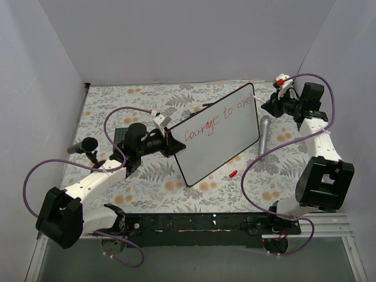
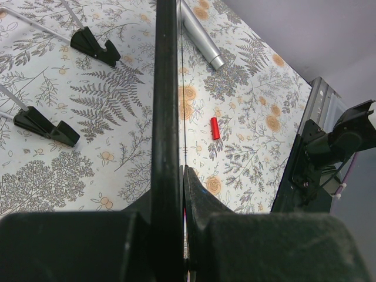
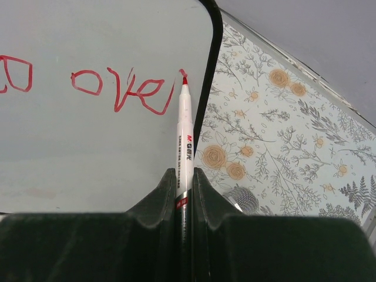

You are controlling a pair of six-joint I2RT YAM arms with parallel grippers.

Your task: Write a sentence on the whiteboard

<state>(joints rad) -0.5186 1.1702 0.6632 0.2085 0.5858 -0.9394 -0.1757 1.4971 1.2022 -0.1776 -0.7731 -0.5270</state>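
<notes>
The left jaws clamped the whiteboard [image 1: 217,151] by its left edge. The right jaws held a red marker [image 3: 185,129], tip at the last stroke of the sentence [image 3: 140,95].

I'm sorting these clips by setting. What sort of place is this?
Probably a robot test cell, not a home: plain white panels box in a floral cloth, the left arm and right arm sit on a dark base bar, with a whiteboard between them.
</notes>
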